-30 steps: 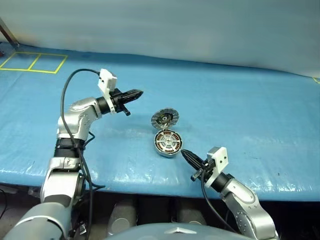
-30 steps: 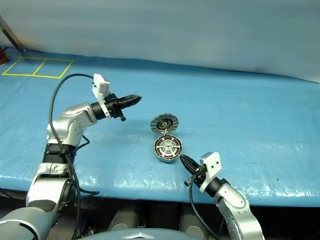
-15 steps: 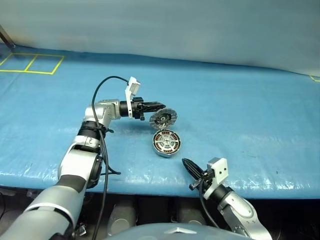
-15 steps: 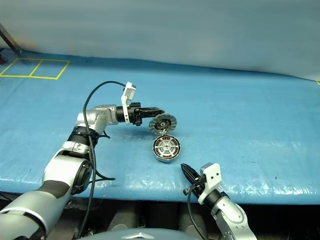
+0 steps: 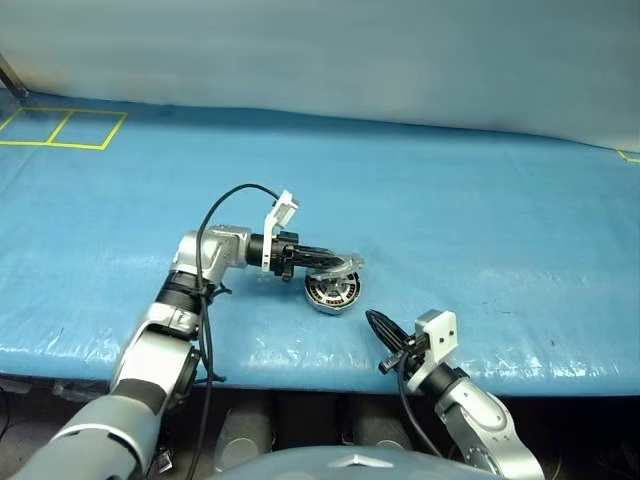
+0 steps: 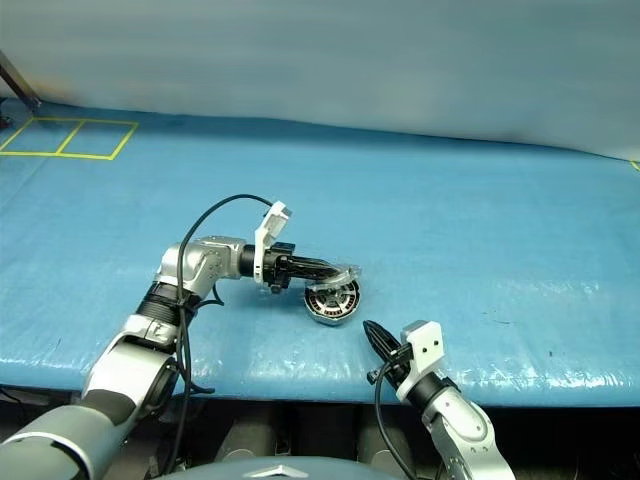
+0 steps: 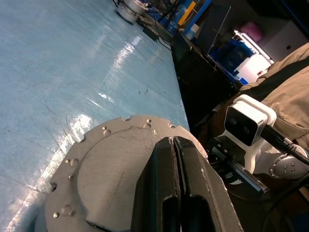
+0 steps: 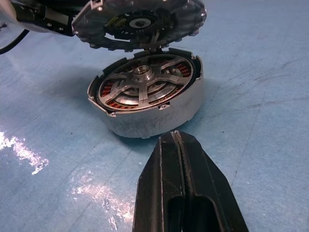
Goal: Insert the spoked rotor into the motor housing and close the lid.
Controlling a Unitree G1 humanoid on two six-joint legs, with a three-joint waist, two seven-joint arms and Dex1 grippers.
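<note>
Left eye view: blue-covered tabletop (image 5: 480, 210) spans the frame, with yellow taped squares (image 5: 62, 127) at its far left corner. Left arm reaches across toward the middle; right arm sits low at the near edge.

Motor housing (image 8: 149, 104) rests on the tabletop near the centre front. Spoked rotor (image 8: 142, 82) is seated inside it, silver spokes and hub over the copper windings.

Lid (image 8: 140, 21) is joined to the housing at the far rim and tilted over it, partly lowered, a gap open on the near side. Its ribbed, dark-centred face points down at the rotor; its plain face (image 7: 116, 174) is up.

Left claw (image 5: 335, 260) clenched, fingers pressed together, tips lying on the lid's plain face.

Right claw (image 8: 177, 137) clenched, empty, just in front of the housing, not touching it.
</note>
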